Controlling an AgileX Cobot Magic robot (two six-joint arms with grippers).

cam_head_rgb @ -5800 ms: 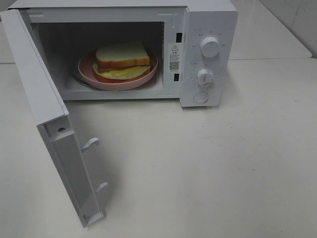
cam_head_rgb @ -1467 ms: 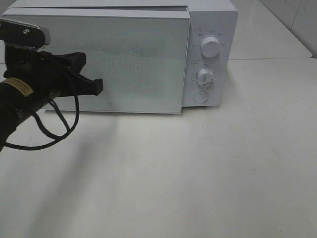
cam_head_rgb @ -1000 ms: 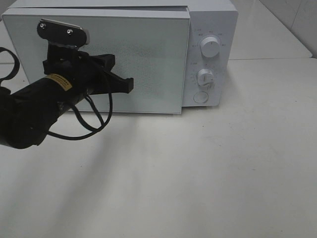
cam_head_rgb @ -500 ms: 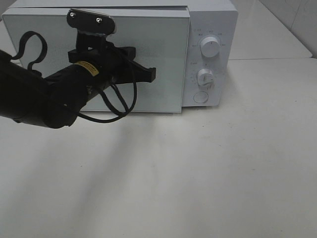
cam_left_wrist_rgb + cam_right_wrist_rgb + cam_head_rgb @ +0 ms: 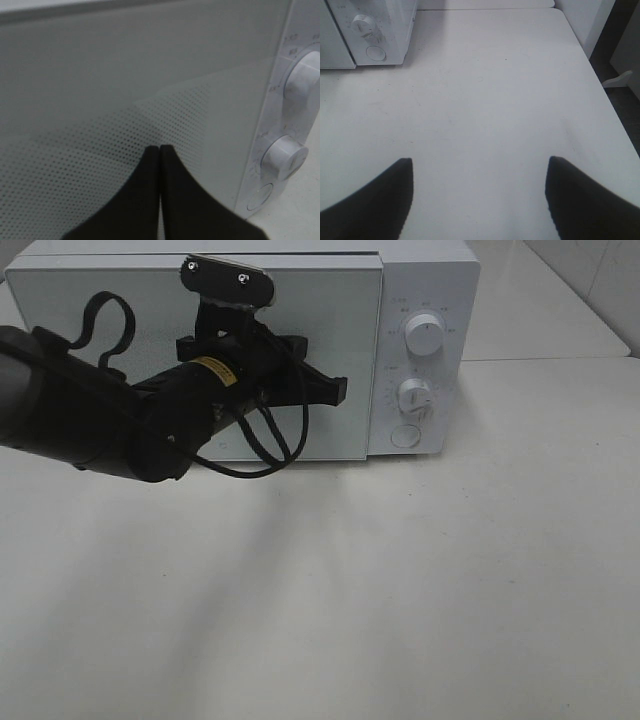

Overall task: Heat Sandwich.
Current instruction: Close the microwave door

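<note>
Left tool (image 5: 338, 390) hanging in front of microwave (image 5: 430, 280), fingers pressing together, gripping nothing. Tips pointing at door (image 5: 90, 350) near its right edge, just left of lower knob (image 5: 413, 397); cannot tell whether touching. Door sitting nearly shut, slightly proud of control panel. Sandwich staying out of sight behind door, dotted window showing nothing. Right tool (image 5: 480, 162) hovering spread wide, holding nothing, over tabletop (image 5: 420, 600). Broad stretch of tabletop lying open in front of microwave. Tabletop edge dropping into dark gap beyond right tool.
</note>
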